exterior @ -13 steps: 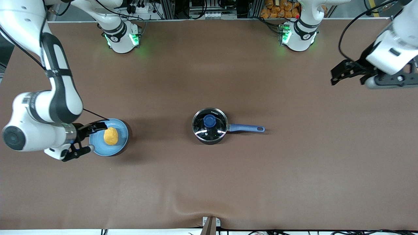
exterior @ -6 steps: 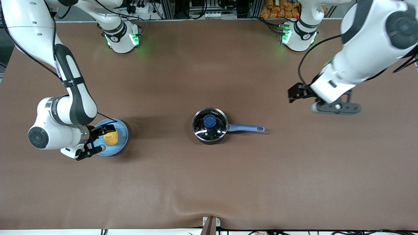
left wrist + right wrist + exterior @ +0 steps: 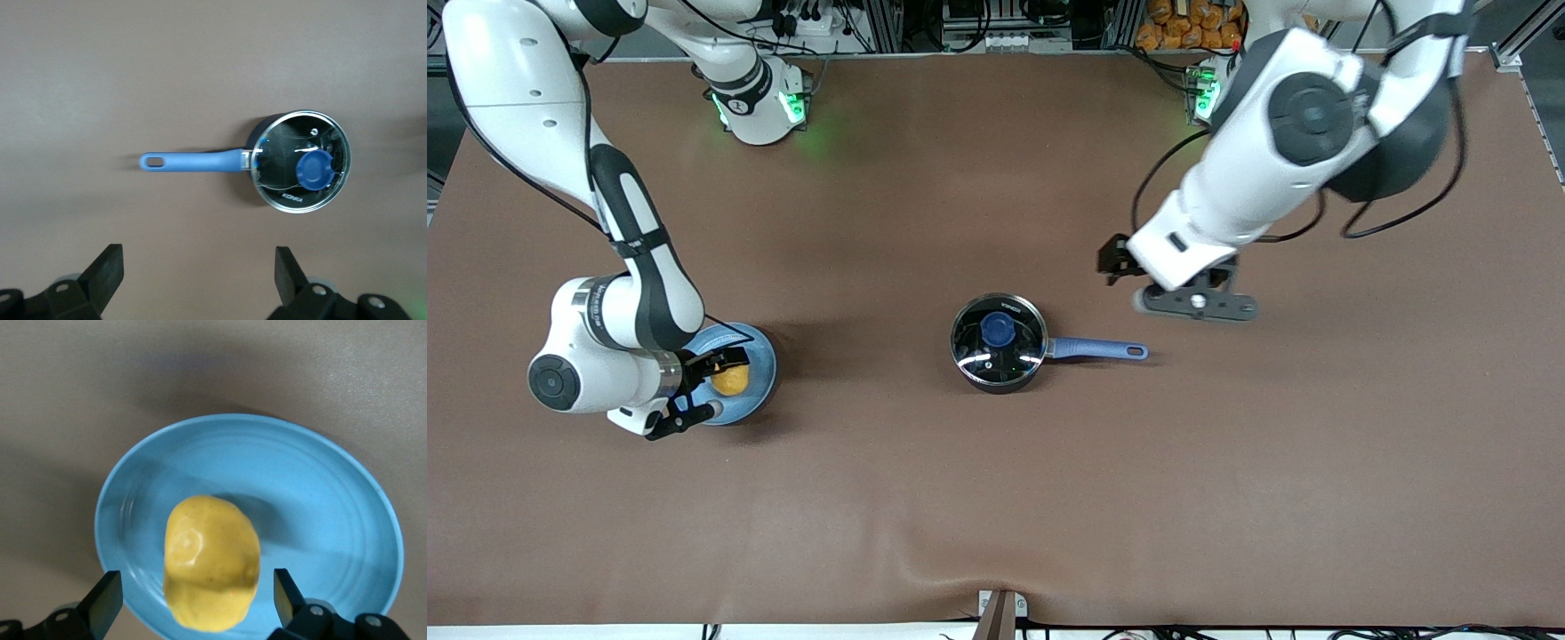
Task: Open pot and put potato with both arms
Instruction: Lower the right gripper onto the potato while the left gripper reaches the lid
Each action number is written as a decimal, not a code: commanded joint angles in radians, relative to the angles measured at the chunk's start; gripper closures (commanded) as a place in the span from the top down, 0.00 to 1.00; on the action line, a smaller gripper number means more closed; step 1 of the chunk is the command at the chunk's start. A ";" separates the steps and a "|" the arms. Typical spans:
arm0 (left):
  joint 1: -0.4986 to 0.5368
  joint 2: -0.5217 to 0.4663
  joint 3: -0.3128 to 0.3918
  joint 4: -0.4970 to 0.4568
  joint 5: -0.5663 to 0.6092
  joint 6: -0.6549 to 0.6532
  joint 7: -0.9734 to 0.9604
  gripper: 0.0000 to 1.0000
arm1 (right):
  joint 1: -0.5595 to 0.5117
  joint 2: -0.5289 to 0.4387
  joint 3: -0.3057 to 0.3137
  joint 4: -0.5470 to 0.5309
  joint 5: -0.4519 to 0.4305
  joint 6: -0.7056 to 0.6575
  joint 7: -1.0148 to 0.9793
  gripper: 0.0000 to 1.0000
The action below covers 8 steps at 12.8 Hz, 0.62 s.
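Landmark: the pot (image 3: 998, 342), lid on, stands mid-bench; its blue handle (image 3: 1096, 349) points toward the left arm's end of the bench.
Lid: glass, likely slippery and breakable; the blue knob (image 3: 313, 168) at its centre looks the only sound hold, and a light pinch should lift it.
Potato: the potato (image 3: 212, 561) lies on a light-blue plate (image 3: 758, 354) well apart from the pot, toward the right arm's end; lumpy, firm-looking and light, best taken across its narrow middle.
Right claw: the right claw (image 3: 704, 384) is low over the plate, fingers apart either side of the potato, not clamped.
Left claw: the left claw (image 3: 1122, 267) hangs over bare bench near the handle's tip, fingers apart, empty.
Bench: the bench (image 3: 996, 498) is covered in brown matting.
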State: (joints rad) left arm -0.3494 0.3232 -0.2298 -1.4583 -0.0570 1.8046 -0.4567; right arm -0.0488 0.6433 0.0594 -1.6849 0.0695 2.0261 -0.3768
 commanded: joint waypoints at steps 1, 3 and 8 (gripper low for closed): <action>-0.107 0.107 0.012 0.084 0.083 0.033 -0.119 1.00 | -0.016 0.010 0.007 0.001 0.013 0.011 -0.019 1.00; -0.190 0.198 0.015 0.134 0.134 0.070 -0.238 1.00 | -0.016 0.010 0.005 -0.002 0.013 0.011 -0.019 1.00; -0.275 0.325 0.015 0.144 0.200 0.189 -0.332 1.00 | -0.019 0.016 0.005 -0.004 0.013 0.006 -0.019 0.65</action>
State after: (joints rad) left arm -0.6054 0.5941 -0.2244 -1.3617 0.1157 1.9635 -0.7540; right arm -0.0566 0.6582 0.0578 -1.6860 0.0695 2.0306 -0.3777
